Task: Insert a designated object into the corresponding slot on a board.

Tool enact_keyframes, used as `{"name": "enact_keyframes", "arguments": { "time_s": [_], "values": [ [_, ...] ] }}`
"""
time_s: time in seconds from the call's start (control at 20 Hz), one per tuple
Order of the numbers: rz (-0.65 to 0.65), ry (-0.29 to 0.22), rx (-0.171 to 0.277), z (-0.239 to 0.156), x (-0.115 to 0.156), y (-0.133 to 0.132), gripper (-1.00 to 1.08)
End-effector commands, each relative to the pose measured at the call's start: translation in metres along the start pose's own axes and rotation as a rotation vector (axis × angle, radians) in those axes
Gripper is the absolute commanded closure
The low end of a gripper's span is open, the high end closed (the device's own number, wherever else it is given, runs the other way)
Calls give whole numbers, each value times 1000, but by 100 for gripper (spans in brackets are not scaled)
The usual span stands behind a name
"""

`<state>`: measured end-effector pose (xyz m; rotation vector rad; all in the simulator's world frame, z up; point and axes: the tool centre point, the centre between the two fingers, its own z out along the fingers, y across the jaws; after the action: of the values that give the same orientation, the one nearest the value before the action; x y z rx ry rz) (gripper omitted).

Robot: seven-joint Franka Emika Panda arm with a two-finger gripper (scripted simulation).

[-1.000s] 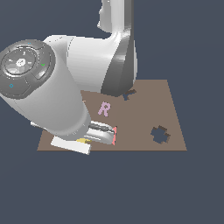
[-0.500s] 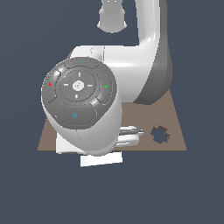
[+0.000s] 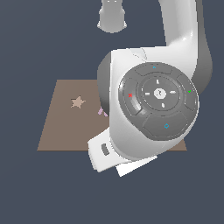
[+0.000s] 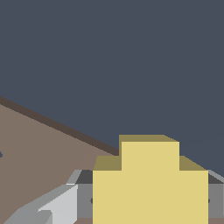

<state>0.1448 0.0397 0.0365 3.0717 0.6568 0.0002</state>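
Observation:
In the wrist view the yellow cross-shaped block (image 4: 148,183) fills the space between my grey fingers (image 4: 61,205), held over the edge of the brown board (image 4: 39,148). My gripper (image 4: 148,201) is shut on the block. In the exterior view the arm's large wrist housing (image 3: 153,113) covers most of the board (image 3: 61,127), hiding the block and the cross-shaped slot. Only a sliver of the pink letter R (image 3: 102,112) shows beside the housing.
A tan star shape (image 3: 78,102) lies on the board toward the exterior view's left. The arm's base link (image 3: 112,17) stands behind the board. Dark floor surrounds the board on all sides.
The arm has swung toward the exterior view's right. It uncovers the star side of the board and now hides the cross-shaped slot, which showed earlier.

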Motion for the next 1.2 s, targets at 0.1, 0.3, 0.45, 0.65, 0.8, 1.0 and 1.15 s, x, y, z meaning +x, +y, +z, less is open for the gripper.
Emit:
{"name": "enact_keyframes", "arguments": {
  "time_s": [0.1,0.3,0.45,0.65,0.8,1.0,1.15],
  "values": [
    [-139,1,0,-1,10,-29,108],
    [-262,0,0,-2,15,-56,108],
    [-355,0,0,-3,17,-76,108],
    [-472,0,0,-4,16,-103,108],
    [-538,0,0,-4,13,-117,108],
    [-597,0,0,-4,10,-130,108],
    [-618,-1,0,-4,8,-134,108]
  ]
}}
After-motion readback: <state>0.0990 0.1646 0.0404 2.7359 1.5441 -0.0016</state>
